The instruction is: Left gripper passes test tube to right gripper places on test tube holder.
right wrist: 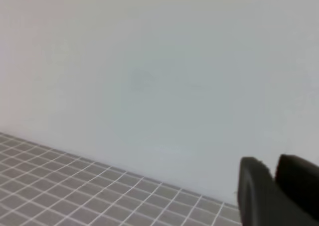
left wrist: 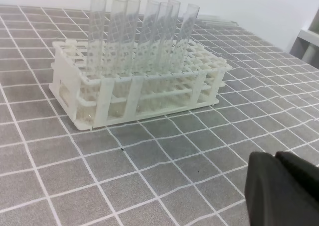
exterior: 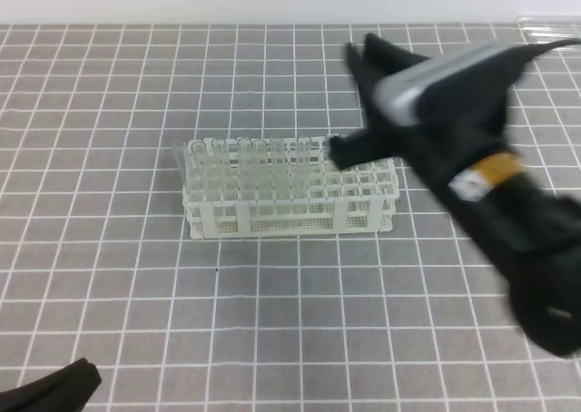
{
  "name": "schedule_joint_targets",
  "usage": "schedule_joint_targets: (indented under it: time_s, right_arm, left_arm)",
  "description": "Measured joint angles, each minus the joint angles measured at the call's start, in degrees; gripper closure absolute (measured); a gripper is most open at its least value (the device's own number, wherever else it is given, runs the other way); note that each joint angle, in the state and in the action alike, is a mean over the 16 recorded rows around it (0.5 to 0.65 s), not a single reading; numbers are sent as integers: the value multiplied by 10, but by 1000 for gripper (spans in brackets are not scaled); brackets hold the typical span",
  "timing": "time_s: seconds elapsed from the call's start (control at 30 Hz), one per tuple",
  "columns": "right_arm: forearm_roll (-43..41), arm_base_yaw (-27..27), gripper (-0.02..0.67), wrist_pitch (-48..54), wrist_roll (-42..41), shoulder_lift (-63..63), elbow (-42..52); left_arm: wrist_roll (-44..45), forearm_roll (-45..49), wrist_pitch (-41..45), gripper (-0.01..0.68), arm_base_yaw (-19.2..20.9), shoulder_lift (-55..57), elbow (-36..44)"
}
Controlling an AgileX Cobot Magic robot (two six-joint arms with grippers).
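Test tubes (left wrist: 149,34), several of them, stand upright in the front row of the white test tube holder (exterior: 290,208) on the grey grid mat (exterior: 272,321). Which tube is the task's one cannot be told. The right gripper (exterior: 363,63) hangs above the holder's right end, its image is blurred, and the jaws look slightly apart with nothing between. The left gripper (left wrist: 285,188) shows only as dark tips low at the mat's near edge; its state cannot be told
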Motion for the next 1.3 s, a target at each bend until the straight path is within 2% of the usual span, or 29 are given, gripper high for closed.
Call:
schedule_joint_targets:
  time_s: [0.17,0.3,0.6,0.9,1.07,1.3]
  right_arm:
    - [0,0,601,107,-11,-136,54]
    - [0,0,647,220,-15,-230,88]
    - [0,0,661,413,-15,-341,128]
    - [0,-8,662,445,-15,-366,138]
    - [4,-53,662,468,-15,-414,156]
    - [15,-179,662,528,-15,-561,226]
  left_arm:
    - [0,0,0,677,0,0,0]
    - [0,0,0,678,0,0,-1]
    - [-1,0,0,679,0,-1,-2]
    - [-1,0,1,679,0,-1,-2]
    - [0,0,3,678,0,-1,-1]
    - [0,0,11,677,0,0,1]
